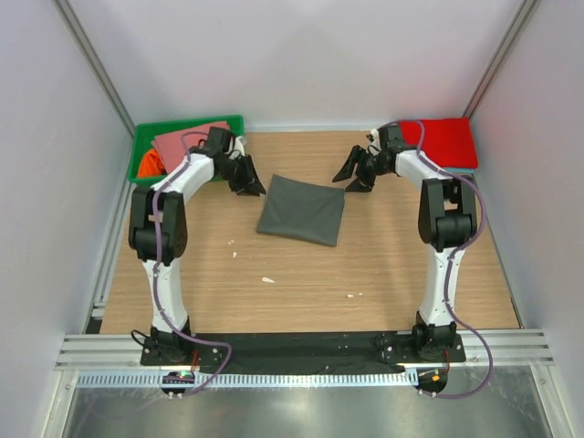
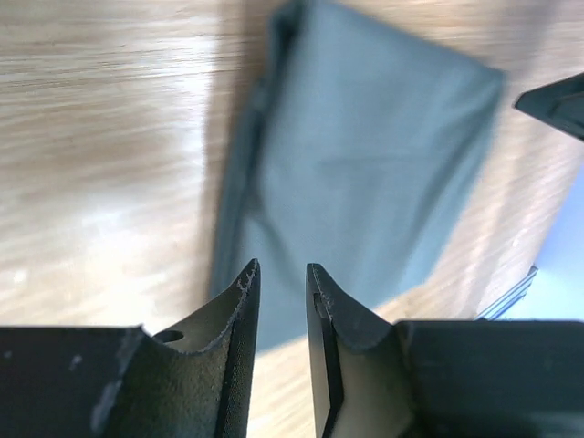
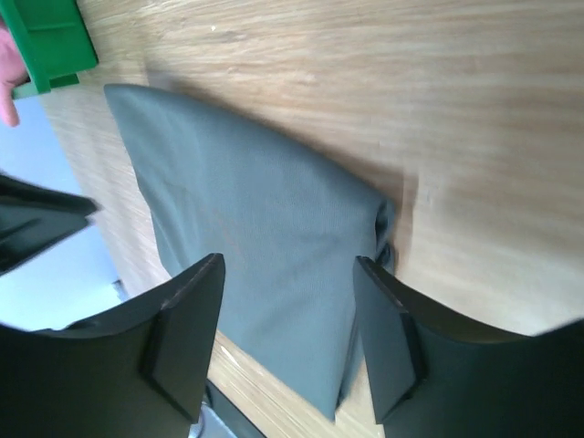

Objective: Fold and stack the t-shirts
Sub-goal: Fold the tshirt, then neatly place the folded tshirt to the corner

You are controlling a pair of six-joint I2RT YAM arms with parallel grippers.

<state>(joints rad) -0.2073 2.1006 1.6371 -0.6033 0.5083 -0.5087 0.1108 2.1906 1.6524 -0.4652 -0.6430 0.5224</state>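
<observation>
grey t-shirt [image 1: 301, 210]: folded flat, centre | red t-shirt [image 1: 447, 141]: folded, far right | pink t-shirt [image 1: 187, 141], orange t-shirt [image 1: 149, 164]: far left

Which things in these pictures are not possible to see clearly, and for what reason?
Top view: the left arm covers part of the green bin; only a small part of the orange shirt shows beside the salmon-pink shirt.
Top view: the right arm hides part of the red shirt.
Left wrist view: the dark grey shirt is blurred, so its layers cannot be counted.

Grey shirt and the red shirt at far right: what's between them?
Top view: the right gripper hangs between the folded dark grey t-shirt and the red t-shirt, above the wooden table.
</observation>
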